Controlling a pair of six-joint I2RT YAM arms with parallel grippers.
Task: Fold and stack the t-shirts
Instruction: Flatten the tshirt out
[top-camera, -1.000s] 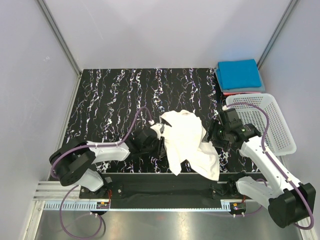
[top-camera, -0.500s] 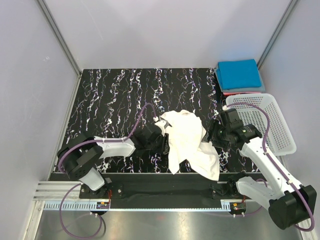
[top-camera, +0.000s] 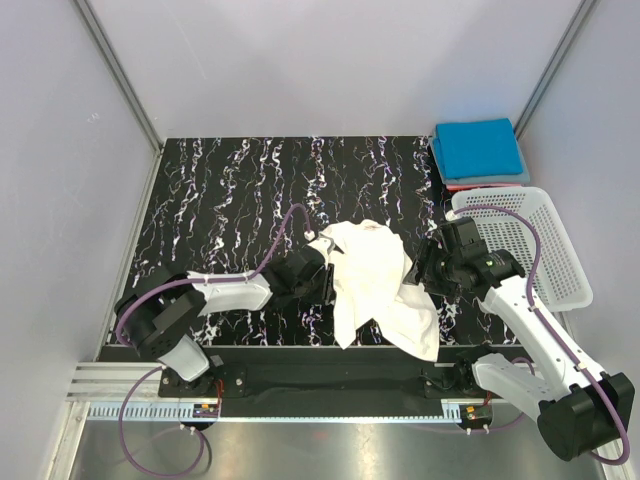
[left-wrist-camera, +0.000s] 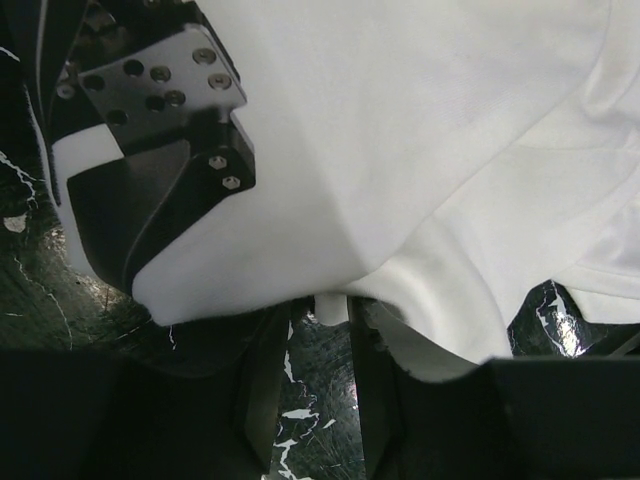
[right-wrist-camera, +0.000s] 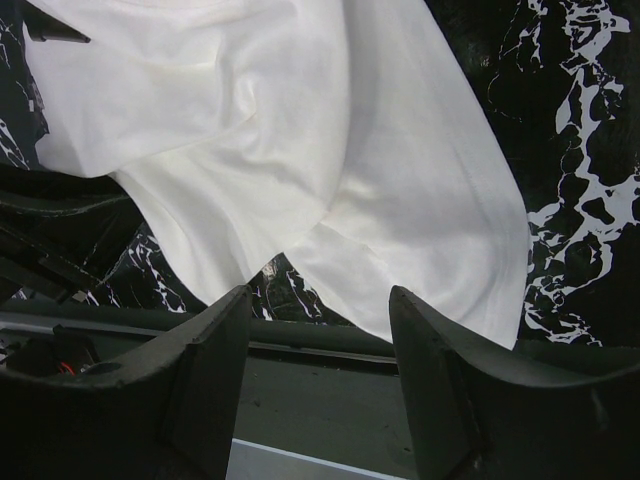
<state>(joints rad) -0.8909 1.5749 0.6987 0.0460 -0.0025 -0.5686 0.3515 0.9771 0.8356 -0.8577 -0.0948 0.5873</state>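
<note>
The white t-shirt lies crumpled at the table's front middle. It fills the left wrist view and the right wrist view. My left gripper is at the shirt's left edge. Its jaws stand a little apart, the cloth drapes over the fingertips, and a bit of white shows between them. My right gripper is open and empty at the shirt's right edge, with the cloth just beyond its fingers. The bright blue t-shirt lies folded on the red one at the back right.
A white lattice basket stands at the right edge, beside my right arm. The black marbled table runs to walls at the left, back and right. A dark rail runs along the front edge under the shirt's hanging hem.
My left gripper has moved forward, into the shirt's left edge. The shirt's lower left hem has shifted slightly left. The right arm has barely moved.
</note>
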